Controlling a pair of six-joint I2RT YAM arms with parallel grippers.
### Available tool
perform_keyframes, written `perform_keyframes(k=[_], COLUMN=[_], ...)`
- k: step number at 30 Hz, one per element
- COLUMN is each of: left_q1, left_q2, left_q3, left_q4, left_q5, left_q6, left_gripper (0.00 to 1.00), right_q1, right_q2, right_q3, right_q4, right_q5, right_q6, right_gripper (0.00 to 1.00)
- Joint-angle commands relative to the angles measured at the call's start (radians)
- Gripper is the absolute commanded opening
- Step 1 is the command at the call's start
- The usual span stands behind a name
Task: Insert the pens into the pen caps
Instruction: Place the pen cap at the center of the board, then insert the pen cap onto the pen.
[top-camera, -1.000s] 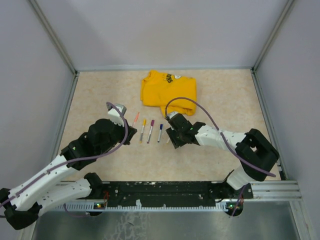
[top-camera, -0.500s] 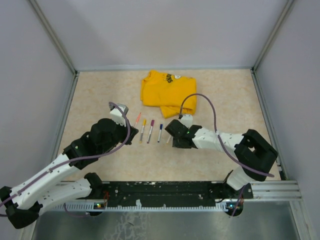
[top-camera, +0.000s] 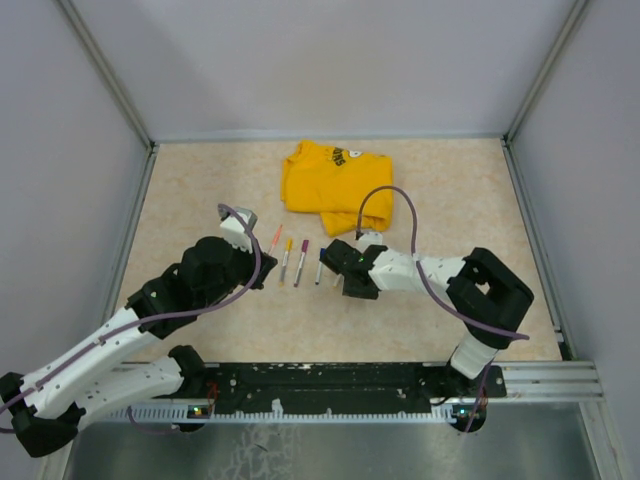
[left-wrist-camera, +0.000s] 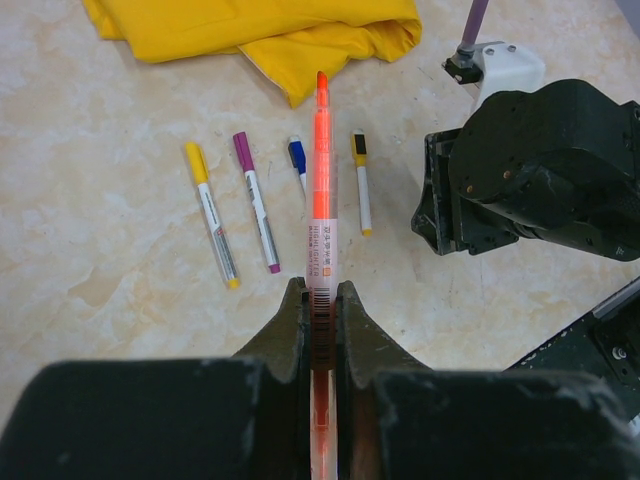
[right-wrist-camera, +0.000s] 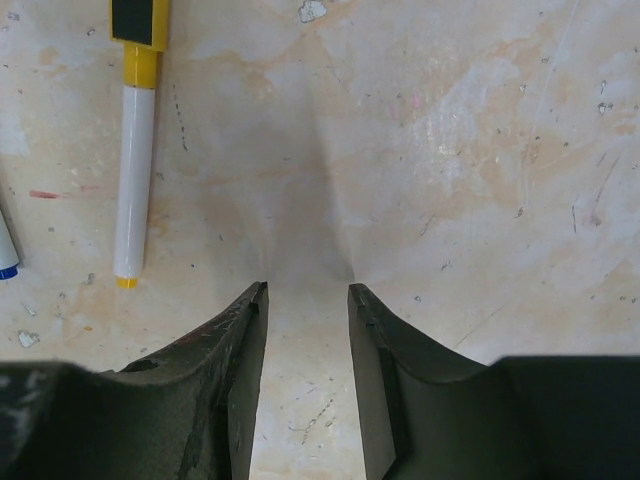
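Folded yellow T-shirt (top-camera: 335, 185) lies on the beige table (top-camera: 200, 190)

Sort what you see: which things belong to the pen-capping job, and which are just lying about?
Job: orange pen, clamped in the left gripper; yellow pen, magenta pen, blue pen, black-capped pen, on the table.
Lying about: yellow T-shirt.

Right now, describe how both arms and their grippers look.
Both the left arm and right arm have white links and bulky black joints, each trailing a looping purple cable. The left gripper and right gripper have black tapered fingers.
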Motion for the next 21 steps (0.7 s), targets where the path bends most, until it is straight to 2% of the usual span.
perform_keyframes(k=[1,5,11,15,21], left_q1=[0.002,0.002,0.003,0.002,0.002], left_q2=[-0.003,0.000,-0.001,-0.001,-0.010], left_q3=[-0.011,-0.011,-0.007,-0.006,-0.010], left_q4=[0.033,0.037,0.041,0.045,0.040], left_q5=[0.012,0.020,0.019,0.016,0.016], left_q6=[0.004,0.004,0.004,0.004,0.002], left_gripper=[0.00,0.00,0.00,0.00,0.00], right_q1=[0.010,0.010,0.009,0.009,0.010], right_q2=[-0.013,-0.062,-0.234,-0.293,-0.309], right_q3=[0.009,-0.019,-0.125,-0.149,-0.186], right_q4=[0.002,0.031,0.199,0.225,0.361], right_q5=[0.035,0.028,-0.028,-0.040,-0.209], right_q6=[0.028,-0.018,-0.170,-0.195,-0.345], right_gripper=[0.38,0.38,0.38,0.39,0.39])
